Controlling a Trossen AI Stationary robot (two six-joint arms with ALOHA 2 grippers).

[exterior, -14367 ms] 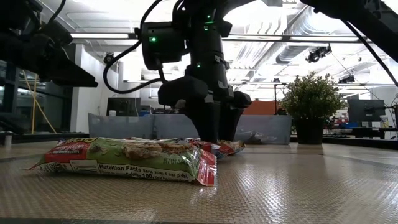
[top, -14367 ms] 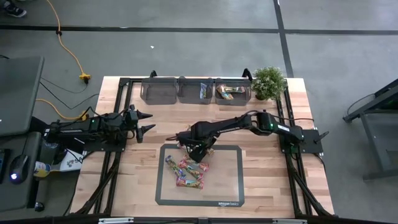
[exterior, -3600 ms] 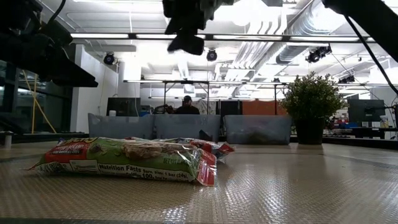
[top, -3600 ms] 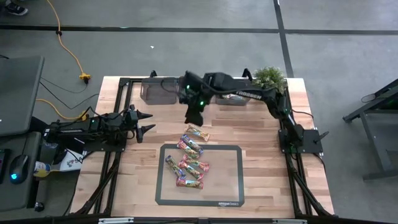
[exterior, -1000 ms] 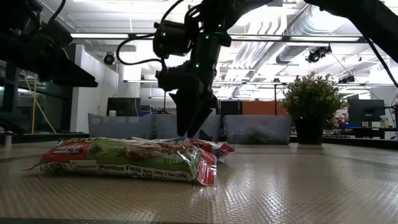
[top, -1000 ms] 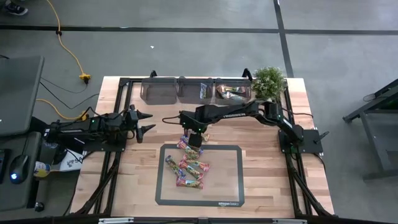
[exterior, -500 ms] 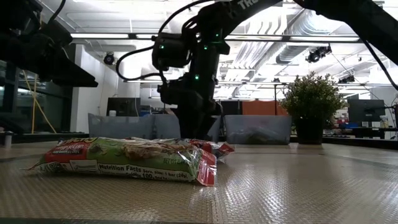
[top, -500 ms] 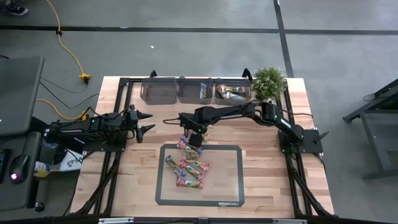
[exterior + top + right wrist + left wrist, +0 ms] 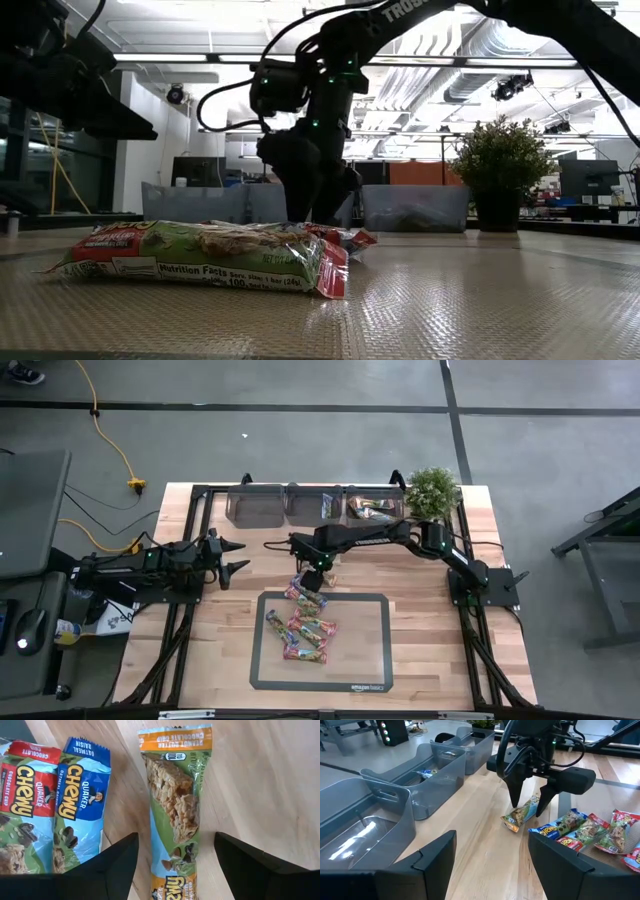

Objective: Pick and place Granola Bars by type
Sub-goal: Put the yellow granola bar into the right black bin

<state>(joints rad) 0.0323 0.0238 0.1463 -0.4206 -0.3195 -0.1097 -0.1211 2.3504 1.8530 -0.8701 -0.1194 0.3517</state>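
A green-and-orange granola bar (image 9: 175, 810) lies flat on the bare wood just beyond the far edge of the grey mat (image 9: 385, 660). My right gripper (image 9: 175, 837) hangs over it, pointing down and open, one finger on each long side of the bar (image 9: 522, 813), without touching it. Several more granola bars (image 9: 300, 625) lie in a loose heap on the mat, among them a blue one (image 9: 80, 800) and a red one (image 9: 22, 795) close beside the green bar. My left gripper (image 9: 235, 555) waits open at the table's left.
Three grey bins (image 9: 260, 505) (image 9: 313, 503) (image 9: 372, 505) stand in a row along the far edge; the middle and right ones hold bars. A potted plant (image 9: 432, 490) stands at the far right corner. A green bar (image 9: 200, 255) lies close to the low camera.
My right gripper has moved across toward the green-and-orange bar and rolled a little about its own pointing line, staying open. One more bar now lies in the right bin.
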